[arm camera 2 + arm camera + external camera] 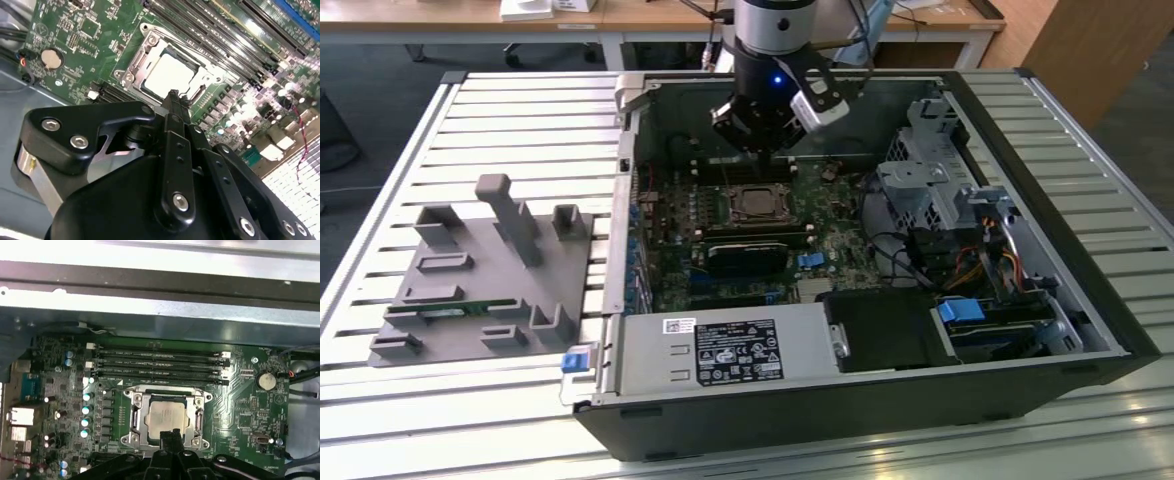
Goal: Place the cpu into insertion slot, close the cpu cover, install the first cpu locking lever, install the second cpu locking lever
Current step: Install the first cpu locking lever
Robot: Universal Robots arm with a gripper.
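Silver metal marks the spot: in the exterior view the cpu [758, 204] lies in the insertion slot [731, 208], midway across the green board [834, 205] inside the open case [854, 410] on the slatted bench [494, 110]. The jaws hang above the board, seemingly just to the far side of the socket. Come down off-line from here and you strike board parts instead of socket hardware.

In the second wrist view the jaws look closed on nothing. Their tip sits close over one edge of the cpu cover [142, 52], which appears folded down around the chip. Press on the frame or the chip itself and you risk crushed socket pins or a scratched lid.

In the first wrist view the cover frames the chip squarely, with the memory slots [160, 362] just beside it. You cannot tell whether the cover is latched, and an unlatched frame could lift or shift the chip if the closed tip snags it.
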